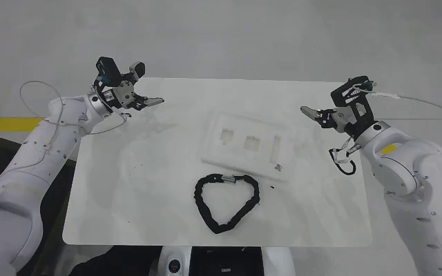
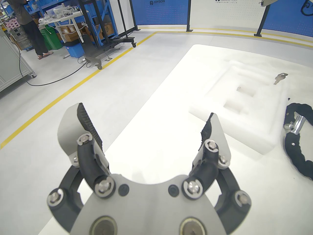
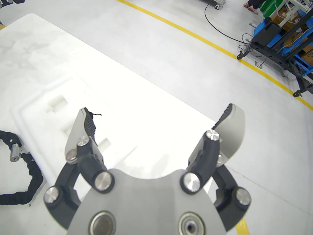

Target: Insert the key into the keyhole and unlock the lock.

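I read left gripper [image 2: 145, 113], right gripper [image 3: 156, 111] wide open, empty | near table [image 1: 138, 207] edges (foam tray [image 1: 231, 157] between) | key [image 2: 280, 77] tiny ahead | lock [image 2: 297, 152] half cropped

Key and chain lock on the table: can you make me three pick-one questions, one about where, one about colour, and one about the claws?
1. Where is the key?
A. on the floor
B. on the white foam tray
C. in a cup

2. What colour is the chain lock?
A. black
B. red
C. yellow

3. How are the left claw and the right claw?
A. both shut tight
B. both gripping the chain
C. both open, holding nothing

Answers:
1 B, the key lies flat on the foam.
2 A, the chain's cover is black, with a silver lock piece.
3 C, each wrist view shows the fingers spread apart with nothing between them.
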